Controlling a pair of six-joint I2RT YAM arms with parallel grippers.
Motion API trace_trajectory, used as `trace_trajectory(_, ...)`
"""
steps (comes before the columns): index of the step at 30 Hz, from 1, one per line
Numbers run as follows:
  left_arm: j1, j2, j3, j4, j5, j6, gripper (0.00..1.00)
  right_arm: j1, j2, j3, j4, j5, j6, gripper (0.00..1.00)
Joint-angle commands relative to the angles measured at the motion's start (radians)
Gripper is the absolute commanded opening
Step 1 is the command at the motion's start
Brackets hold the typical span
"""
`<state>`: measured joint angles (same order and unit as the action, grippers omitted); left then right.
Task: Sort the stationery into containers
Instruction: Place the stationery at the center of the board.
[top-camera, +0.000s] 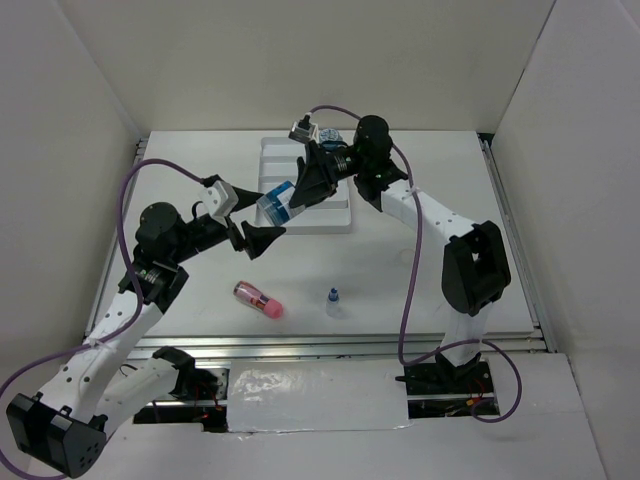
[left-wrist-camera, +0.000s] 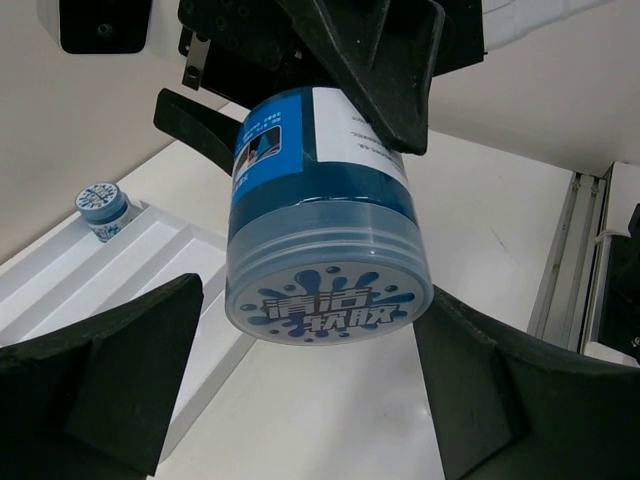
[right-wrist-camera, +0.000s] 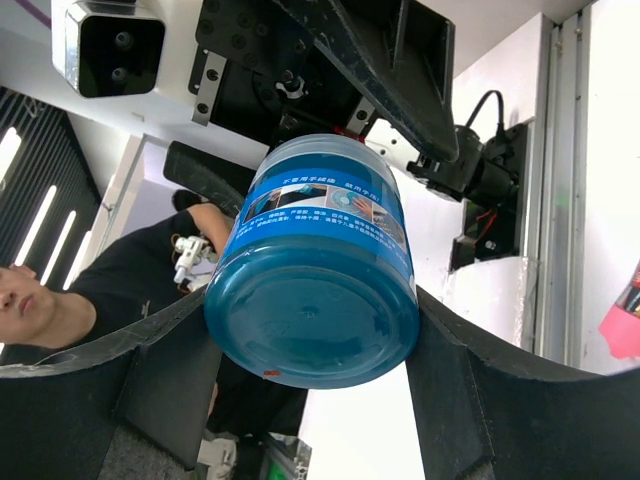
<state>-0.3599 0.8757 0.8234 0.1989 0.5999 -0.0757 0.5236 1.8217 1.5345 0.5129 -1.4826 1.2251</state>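
Note:
A blue round pot (top-camera: 276, 205) hangs in the air between the two arms, near the front left of the white divided tray (top-camera: 335, 215). My right gripper (top-camera: 300, 190) is shut on the pot (right-wrist-camera: 312, 290), both fingers pressed against its sides. My left gripper (top-camera: 255, 232) stands open around the lid end of the pot (left-wrist-camera: 325, 260), with a gap beside its left finger (left-wrist-camera: 110, 370). A second blue pot (left-wrist-camera: 102, 207) stands at the far end of the tray (left-wrist-camera: 120, 270). The pink tube (top-camera: 258, 298) and the small blue-capped bottle (top-camera: 332, 300) lie on the table in front.
White walls close in the table on the left, back and right. A metal rail (top-camera: 515, 240) runs along the right edge. Purple cables (top-camera: 410, 290) loop off both arms.

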Motion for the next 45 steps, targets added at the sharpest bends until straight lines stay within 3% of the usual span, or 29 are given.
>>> trace_trajectory(1,-0.004,0.003,0.052,0.033,0.006,0.010,0.98,0.019,-0.025,-0.010,0.243,-0.206,0.160,0.07)
trace_trajectory(8,-0.005,0.000,0.057,0.040,-0.006,0.004,0.99,0.021,-0.001,-0.022,0.458,-0.205,0.321,0.06)
trace_trajectory(28,-0.005,-0.017,0.077,0.046,-0.037,-0.010,0.99,0.027,0.076,-0.017,0.863,-0.193,0.675,0.05)
trace_trajectory(36,-0.005,-0.009,0.098,0.048,-0.040,-0.009,0.99,0.027,0.132,0.009,1.098,-0.180,0.904,0.03)
trace_trajectory(45,-0.005,0.009,0.106,0.002,-0.022,0.011,0.99,0.021,0.146,0.029,1.164,-0.166,0.978,0.03)
